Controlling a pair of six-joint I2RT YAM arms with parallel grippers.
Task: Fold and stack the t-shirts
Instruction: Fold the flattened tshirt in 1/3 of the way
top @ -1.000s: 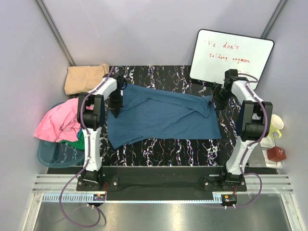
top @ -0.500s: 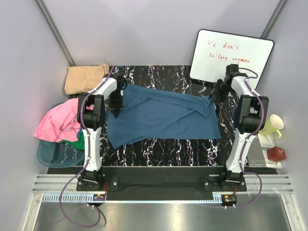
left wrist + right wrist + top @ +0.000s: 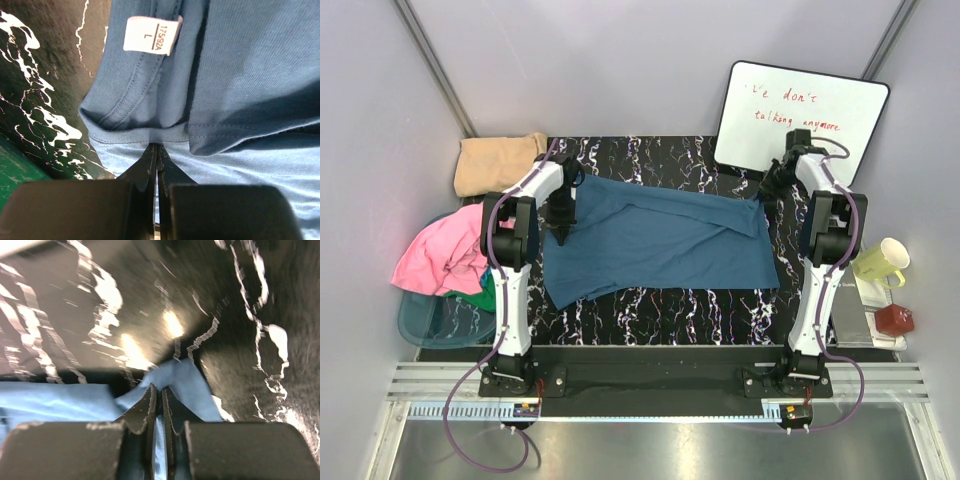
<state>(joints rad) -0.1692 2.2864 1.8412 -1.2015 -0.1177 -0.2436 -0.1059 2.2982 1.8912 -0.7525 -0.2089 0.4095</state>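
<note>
A dark teal-blue t-shirt point(image 3: 660, 240) lies spread across the black marbled table point(image 3: 650, 310). My left gripper point(image 3: 561, 228) is shut on its cloth at the left end, just in front of the ribbed collar point(image 3: 135, 133); the size label point(image 3: 151, 34) lies ahead of my left gripper point(image 3: 157, 146). At the shirt's far right corner my right gripper point(image 3: 764, 196) is shut, with a peak of blue cloth point(image 3: 186, 376) pinched between the tips of the right gripper point(image 3: 161, 388). A tan t-shirt point(image 3: 498, 162) lies folded at the back left. Pink point(image 3: 440, 258) and green point(image 3: 475, 298) t-shirts sit heaped at the left.
The pink and green shirts rest in a teal basin point(image 3: 425, 322) on the table's left end. A whiteboard point(image 3: 800, 115) leans at the back right, close behind the right arm. A yellow-green mug point(image 3: 880, 262) and a red block point(image 3: 895, 320) stand at the right.
The right gripper has moved a little toward the back and closed on the shirt's far right corner. The left arm and the shirt have stayed put.
</note>
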